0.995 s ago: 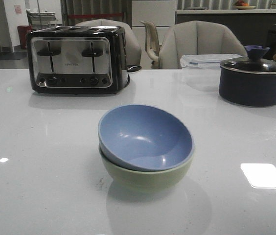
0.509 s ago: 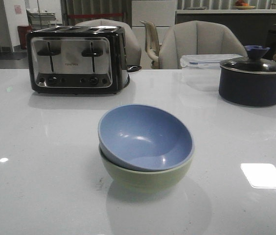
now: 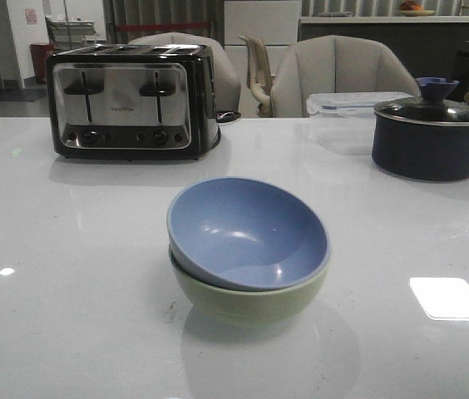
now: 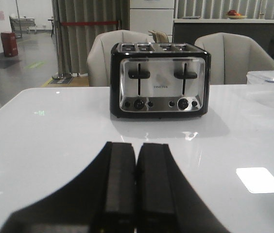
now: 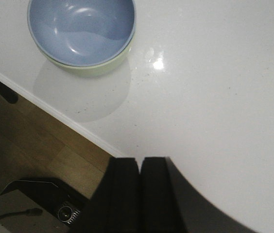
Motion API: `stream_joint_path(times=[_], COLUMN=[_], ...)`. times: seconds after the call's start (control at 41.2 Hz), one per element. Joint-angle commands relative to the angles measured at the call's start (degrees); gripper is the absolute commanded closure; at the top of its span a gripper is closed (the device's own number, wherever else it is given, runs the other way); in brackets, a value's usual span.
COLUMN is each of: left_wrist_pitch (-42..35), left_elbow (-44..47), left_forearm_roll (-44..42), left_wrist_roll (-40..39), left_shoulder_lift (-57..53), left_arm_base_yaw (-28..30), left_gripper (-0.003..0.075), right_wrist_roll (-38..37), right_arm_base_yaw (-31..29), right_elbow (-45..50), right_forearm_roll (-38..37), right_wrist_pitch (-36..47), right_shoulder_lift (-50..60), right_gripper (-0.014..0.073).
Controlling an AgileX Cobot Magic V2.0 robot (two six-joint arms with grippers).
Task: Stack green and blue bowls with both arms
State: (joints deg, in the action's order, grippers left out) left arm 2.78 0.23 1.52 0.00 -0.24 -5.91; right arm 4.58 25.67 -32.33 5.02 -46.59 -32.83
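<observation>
- While neither arm shows in the front view, the blue bowl (image 3: 247,233) sits nested inside the green bowl (image 3: 247,301) near the middle of the white table (image 3: 68,274), slightly toward the front edge.
- Blue bowl's rim tilts a little, higher at the back left than at the front right, so it rests askew in the green one rather than level.
- Only a band of the green bowl shows beneath the blue rim; its base touches the tabletop.
- Left gripper (image 4: 136,194) appears in its wrist view with both black fingers close together, a narrow gap between them and nothing held.
- It hangs over bare table, pointing toward the toaster (image 4: 159,80), which stands well apart from it.
- Right gripper (image 5: 140,194) shows the same in its own wrist view: fingers nearly closed, empty.
- From that camera the stacked bowls (image 5: 82,34) lie well apart from the fingertips, close to the table's edge, with wooden floor (image 5: 40,145) visible past the edge.
- Behind the bowls in the front view, the toaster (image 3: 130,100) stands at the back left and a dark lidded pot (image 3: 431,133) at the back right, both well clear of the stack.
- A clear plastic container (image 3: 347,104) sits just beside the pot, to its left and behind it.
</observation>
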Motion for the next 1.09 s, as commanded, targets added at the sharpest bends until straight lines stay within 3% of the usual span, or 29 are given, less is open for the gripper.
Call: stream_joint_path(times=[0.0,0.922,1.067], left_wrist_pitch=[-7.1,-7.4,-7.4], left_elbow=[1.2,1.2,1.2], left_forearm_roll=[-0.1,0.0,0.0], left_wrist_roll=[-0.5,-0.5,-0.5], left_shoulder_lift=[-1.3,-1.2,-1.2], left_arm_base_yaw=[-0.4,-0.2,-0.2], left_gripper=[0.0619,0.0618,0.0619], right_wrist_roll=[-0.2,-0.1,-0.2], right_arm_base_yaw=[0.0,-0.2,-6.4], right_elbow=[-1.5,-1.4,2.3], right_forearm_roll=[0.3,-1.6,-5.0], right_wrist_pitch=[3.4,3.9,9.4], right_shoulder_lift=[0.0,0.9,7.0], right_gripper=[0.0559,0.0559,0.0559])
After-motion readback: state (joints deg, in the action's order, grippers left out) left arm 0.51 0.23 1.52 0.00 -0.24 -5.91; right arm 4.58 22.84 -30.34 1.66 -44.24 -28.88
